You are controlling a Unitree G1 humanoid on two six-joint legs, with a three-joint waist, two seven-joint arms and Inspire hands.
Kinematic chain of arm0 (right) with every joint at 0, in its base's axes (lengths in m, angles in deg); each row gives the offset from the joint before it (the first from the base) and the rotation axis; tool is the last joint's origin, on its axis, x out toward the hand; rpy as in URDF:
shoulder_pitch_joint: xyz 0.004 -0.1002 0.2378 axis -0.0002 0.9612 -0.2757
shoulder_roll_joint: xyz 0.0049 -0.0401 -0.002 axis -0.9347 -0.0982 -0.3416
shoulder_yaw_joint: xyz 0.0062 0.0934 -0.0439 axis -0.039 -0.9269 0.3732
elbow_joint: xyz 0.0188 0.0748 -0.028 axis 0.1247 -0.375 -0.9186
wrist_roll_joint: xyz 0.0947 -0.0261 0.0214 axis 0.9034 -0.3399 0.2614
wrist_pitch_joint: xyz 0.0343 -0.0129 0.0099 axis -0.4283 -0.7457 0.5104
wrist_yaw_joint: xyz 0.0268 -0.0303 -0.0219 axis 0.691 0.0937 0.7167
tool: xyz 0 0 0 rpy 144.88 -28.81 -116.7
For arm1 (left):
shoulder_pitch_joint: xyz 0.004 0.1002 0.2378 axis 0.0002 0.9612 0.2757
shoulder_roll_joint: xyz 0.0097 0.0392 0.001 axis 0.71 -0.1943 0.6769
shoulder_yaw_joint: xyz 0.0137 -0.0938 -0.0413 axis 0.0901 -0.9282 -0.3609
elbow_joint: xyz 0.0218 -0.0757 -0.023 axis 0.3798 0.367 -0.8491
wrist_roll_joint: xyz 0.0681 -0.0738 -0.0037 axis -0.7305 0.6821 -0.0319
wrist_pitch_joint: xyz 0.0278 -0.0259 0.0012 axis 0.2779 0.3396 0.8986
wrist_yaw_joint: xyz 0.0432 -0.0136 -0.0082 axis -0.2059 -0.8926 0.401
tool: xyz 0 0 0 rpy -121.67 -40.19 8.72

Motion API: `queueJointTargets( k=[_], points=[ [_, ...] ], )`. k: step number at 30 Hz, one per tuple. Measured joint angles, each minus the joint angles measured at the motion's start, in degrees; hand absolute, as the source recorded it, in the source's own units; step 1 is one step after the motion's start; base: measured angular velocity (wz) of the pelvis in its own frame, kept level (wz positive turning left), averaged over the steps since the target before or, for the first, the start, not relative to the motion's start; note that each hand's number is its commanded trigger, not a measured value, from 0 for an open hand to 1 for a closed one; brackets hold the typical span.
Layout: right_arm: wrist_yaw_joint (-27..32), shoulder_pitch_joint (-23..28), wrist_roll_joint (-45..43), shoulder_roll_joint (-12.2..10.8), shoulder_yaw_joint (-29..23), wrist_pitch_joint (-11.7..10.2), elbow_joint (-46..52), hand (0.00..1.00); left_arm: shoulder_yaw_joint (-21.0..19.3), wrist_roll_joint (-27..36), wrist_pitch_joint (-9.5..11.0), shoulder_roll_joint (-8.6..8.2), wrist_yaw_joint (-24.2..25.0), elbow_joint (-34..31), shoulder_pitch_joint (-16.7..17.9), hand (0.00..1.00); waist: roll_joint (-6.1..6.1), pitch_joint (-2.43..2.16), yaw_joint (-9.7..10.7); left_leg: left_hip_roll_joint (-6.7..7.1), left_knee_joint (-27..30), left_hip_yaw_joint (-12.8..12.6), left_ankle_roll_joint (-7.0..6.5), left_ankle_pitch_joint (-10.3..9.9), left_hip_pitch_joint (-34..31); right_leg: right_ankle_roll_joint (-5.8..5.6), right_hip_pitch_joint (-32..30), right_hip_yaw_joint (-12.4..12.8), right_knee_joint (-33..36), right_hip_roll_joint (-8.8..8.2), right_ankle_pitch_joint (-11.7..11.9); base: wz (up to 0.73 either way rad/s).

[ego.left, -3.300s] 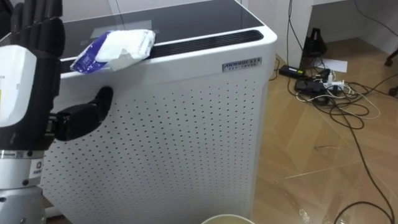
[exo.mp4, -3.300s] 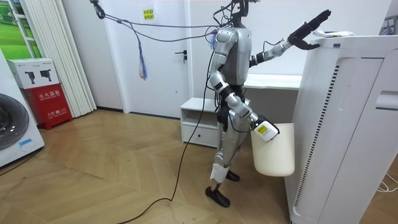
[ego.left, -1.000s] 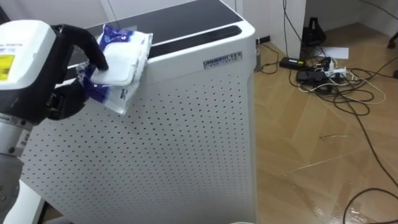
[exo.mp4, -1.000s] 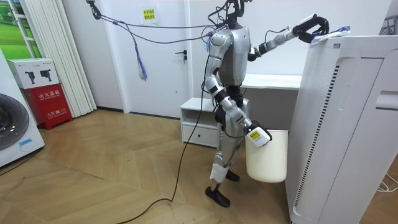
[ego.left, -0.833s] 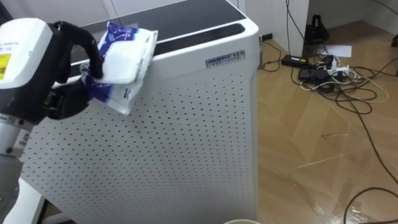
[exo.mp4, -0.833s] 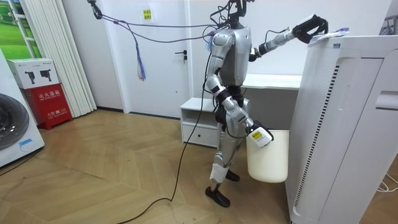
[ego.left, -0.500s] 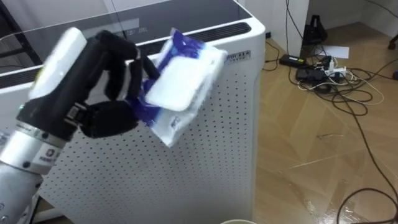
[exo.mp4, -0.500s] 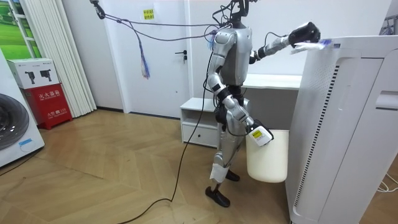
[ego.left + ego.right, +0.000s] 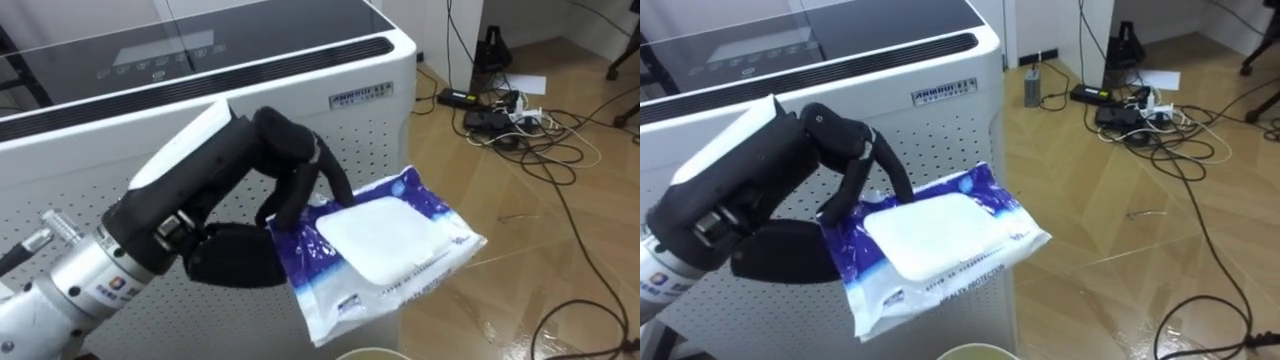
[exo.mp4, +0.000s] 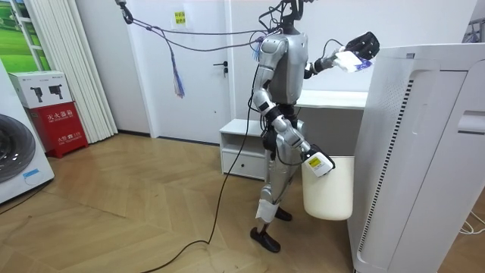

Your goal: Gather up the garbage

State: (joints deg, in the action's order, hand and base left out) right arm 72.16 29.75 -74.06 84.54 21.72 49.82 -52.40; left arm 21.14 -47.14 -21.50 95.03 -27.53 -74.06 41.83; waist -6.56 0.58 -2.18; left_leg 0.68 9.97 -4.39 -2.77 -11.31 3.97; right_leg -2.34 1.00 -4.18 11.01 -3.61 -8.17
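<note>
A blue and white wipes packet (image 9: 380, 245) is clasped in my left hand (image 9: 205, 190), fingers curled over its top and thumb underneath. The packet hangs in the air, tilted, in front of the perforated front of a tall white appliance (image 9: 200, 70). In the room view the same hand (image 10: 368, 42) holds the packet (image 10: 350, 59) up beside the appliance (image 10: 424, 152), clear of its top. My right hand (image 10: 317, 162) is low at my side against a white bin (image 10: 330, 189), whose rim (image 9: 370, 353) shows at the bottom edge below the packet.
I stand close to the appliance's front. Tangled cables and a power strip (image 9: 510, 120) lie on the wooden floor to the right. Behind me are a low white cabinet (image 10: 242, 152), a door, a red box (image 10: 57, 121) and a washing machine (image 10: 15, 152).
My left hand has lifted the packet off the appliance's top and brought it down and towards me, in front of the perforated panel. The bin at my right side has barely moved.
</note>
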Motion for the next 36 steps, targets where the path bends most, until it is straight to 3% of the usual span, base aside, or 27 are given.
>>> queueJointTargets(
  k=[4,9,12,15,17,19,25,30,36],
  points=[
    [0.0,0.0,0.0,0.1,0.2,0.0,0.9,1.00,0.0,-0.2,0.0,-1.02,1.0,0.1,2.1,1.00,0.29,0.03,-0.4,0.00,0.2,-0.2,0.00,0.0,-0.4,0.02,-1.0,0.1,0.7,-0.02,0.0,-0.02],
    [0.6,-0.1,0.1,0.2,0.7,0.0,2.2,1.00,0.1,-1.6,0.1,-1.15,1.0,0.4,4.8,1.00,0.53,-0.05,-1.0,-0.02,0.7,-0.4,0.00,0.0,-1.5,0.07,-2.4,0.5,1.5,0.09,0.0,-0.04],
    [2.1,-0.9,0.9,0.2,1.9,0.0,1.7,1.00,0.8,-4.2,1.6,-1.23,0.9,3.7,4.9,1.00,0.33,-0.11,-1.2,-0.01,1.1,-0.2,-0.01,0.0,-2.4,0.13,-2.7,0.4,1.6,0.07,0.1,0.00],
    [3.6,-3.0,0.9,0.2,4.1,-0.3,0.8,1.00,3.0,-8.4,1.6,-1.44,0.2,7.7,4.8,1.00,0.30,0.01,-1.0,-0.04,1.9,-0.2,0.01,0.0,-4.7,0.21,-5.2,0.6,2.8,0.06,0.1,0.00],
    [4.6,-4.8,1.0,0.1,6.0,-1.2,-1.4,1.00,5.1,-9.8,2.2,-2.23,-1.0,11.3,4.8,1.00,0.23,0.22,-0.7,0.02,2.1,-0.3,-0.02,0.1,-5.7,0.23,-6.2,0.6,3.1,-0.03,0.1,-0.02],
    [5.2,-7.6,1.0,-0.5,7.9,-1.2,-4.2,1.00,7.9,-13.0,2.3,-4.30,-3.4,16.5,4.6,1.00,0.36,0.50,0.1,0.06,3.0,-0.2,-0.05,0.2,-7.9,0.33,-8.4,-0.6,3.8,-0.37,0.2,0.04],
    [5.8,-9.5,1.0,-1.6,8.1,-1.5,-5.4,1.00,10.4,-16.0,2.4,-7.32,-5.0,25.2,3.5,1.00,0.88,0.93,0.6,-0.02,3.7,-0.3,-0.10,0.2,-12.0,0.50,-12.3,-0.6,3.9,-0.35,0.7,-0.01],
    [6.5,-11.4,1.9,-1.7,9.2,-2.4,-9.1,1.00,14.6,-16.5,2.4,-8.15,-8.1,31.7,2.9,1.00,1.41,1.26,0.7,-0.02,3.6,-0.3,-0.10,0.3,-13.7,0.50,-14.1,-0.5,4.0,-0.34,0.7,0.00],
    [6.6,-12.5,2.7,-2.1,9.5,-2.5,-10.0,1.00,16.0,-18.4,2.6,-11.64,-11.0,39.5,0.5,1.00,2.59,1.22,0.7,-0.09,3.6,-1.0,-0.09,0.3,-15.6,0.51,-16.4,-0.3,4.6,-0.29,0.7,-0.04]
  ],
)
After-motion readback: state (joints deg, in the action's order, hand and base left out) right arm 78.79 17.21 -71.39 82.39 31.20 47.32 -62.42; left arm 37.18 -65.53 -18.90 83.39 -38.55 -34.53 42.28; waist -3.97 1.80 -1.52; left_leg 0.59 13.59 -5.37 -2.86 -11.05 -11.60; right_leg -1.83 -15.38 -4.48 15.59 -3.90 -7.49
